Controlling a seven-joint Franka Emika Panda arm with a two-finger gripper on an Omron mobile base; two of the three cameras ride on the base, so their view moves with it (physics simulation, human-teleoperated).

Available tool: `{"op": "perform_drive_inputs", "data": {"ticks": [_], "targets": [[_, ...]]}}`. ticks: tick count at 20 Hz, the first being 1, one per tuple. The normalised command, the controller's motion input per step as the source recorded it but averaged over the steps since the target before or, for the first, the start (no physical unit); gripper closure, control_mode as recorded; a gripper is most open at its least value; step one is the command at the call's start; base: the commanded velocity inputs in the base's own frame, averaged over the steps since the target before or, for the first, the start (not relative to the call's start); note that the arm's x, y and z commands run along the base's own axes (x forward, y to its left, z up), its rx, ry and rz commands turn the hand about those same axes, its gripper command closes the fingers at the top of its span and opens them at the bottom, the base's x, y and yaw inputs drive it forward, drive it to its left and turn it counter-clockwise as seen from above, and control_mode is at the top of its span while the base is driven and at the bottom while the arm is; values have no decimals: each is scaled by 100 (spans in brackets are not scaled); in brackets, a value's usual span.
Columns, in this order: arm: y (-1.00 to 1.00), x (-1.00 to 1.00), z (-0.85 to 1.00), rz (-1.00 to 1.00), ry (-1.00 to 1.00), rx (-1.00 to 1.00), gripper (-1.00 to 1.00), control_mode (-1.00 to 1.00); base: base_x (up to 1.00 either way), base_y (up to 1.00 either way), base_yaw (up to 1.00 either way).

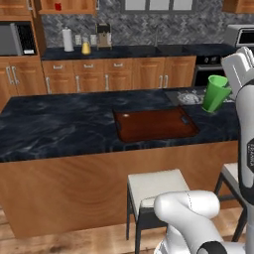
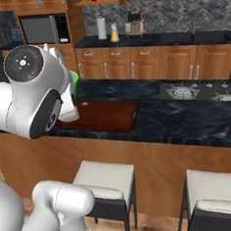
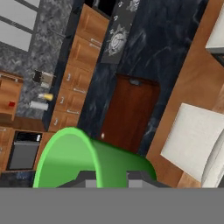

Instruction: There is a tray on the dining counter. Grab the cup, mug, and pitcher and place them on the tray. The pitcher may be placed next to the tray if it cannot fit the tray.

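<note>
Jaws (image 3: 107, 178) clamped on the green cup (image 1: 215, 93), carried tilted above the desk (image 1: 59, 126) just right of the tray (image 1: 155, 124); no readable writing except FRANKA on the arm.

1 cup (image 1: 215, 93) (green), 1 tray (image 1: 155, 124), 1 pitcher (image 1: 86, 46), 1 mug (image 1: 58, 6), 2 stools (image 2: 106, 185)

Two white-cushioned stools (image 2: 105, 183) stand along the wood-panelled front. On the far counter: paper-towel roll (image 1: 67, 39), coffee machine (image 1: 103, 35). Microwave (image 2: 42, 29) set in cabinets; cooktop (image 2: 199, 90) inset in black stone.
</note>
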Motion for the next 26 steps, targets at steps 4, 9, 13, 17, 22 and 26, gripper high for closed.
{"op": "perform_drive_inputs", "data": {"ticks": [4,9,13,17,22,26], "targets": [[0,0,0,0,0,0,100,100,60,0,-8],[0,24,0,-1,1,0,100,-100,36,0,-3],[15,71,0,0,18,0,100,-100,0,0,0],[27,86,0,3,23,0,100,-100,0,0,0],[25,84,-8,8,16,0,100,-100,0,0,0],[25,55,-33,7,7,0,100,-100,0,0,0]]}}
